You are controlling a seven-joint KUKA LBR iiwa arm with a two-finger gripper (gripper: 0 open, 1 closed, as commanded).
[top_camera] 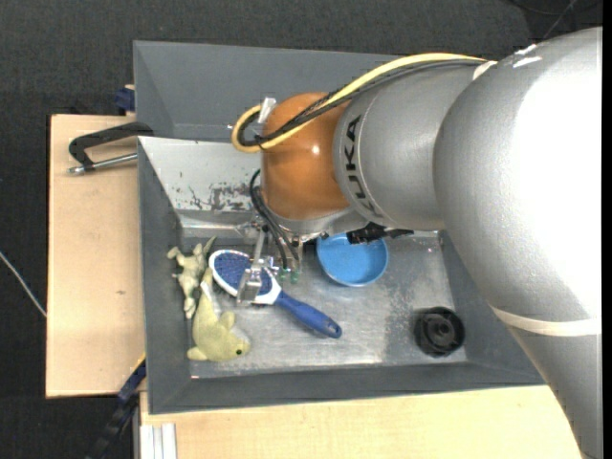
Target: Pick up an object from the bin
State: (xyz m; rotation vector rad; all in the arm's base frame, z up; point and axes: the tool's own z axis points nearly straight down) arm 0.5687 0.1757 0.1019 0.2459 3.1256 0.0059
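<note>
Grey sheet metal makes up the bin, whose flat floor carries a few loose things spread well apart on the right and crowded closer on the left. The arm reaches in from the right, its orange cover hanging above the middle of the floor. The gripper is low over a blue brush, at the spot where the oval head with its pale bristles meets the handle; the handle runs away from it toward the lower right. Whether the gripper is open or closed cannot be told, since the wrist hides most of it, and nothing can be seen held. Just left of the brush head lie a pale toy figure and, below it, a yellow soft toy, both near the left wall. A blue cup sits just behind the gripper on the right, and a black round part lies well apart near the right corner. By my judgement the step in hand is the approach or the grasp itself, with the brush as the likely pick and no lift begun. The next move calls for a firm close across the narrow neck of the brush, then a straight rise that keeps clear of the toys and the cup.
</note>
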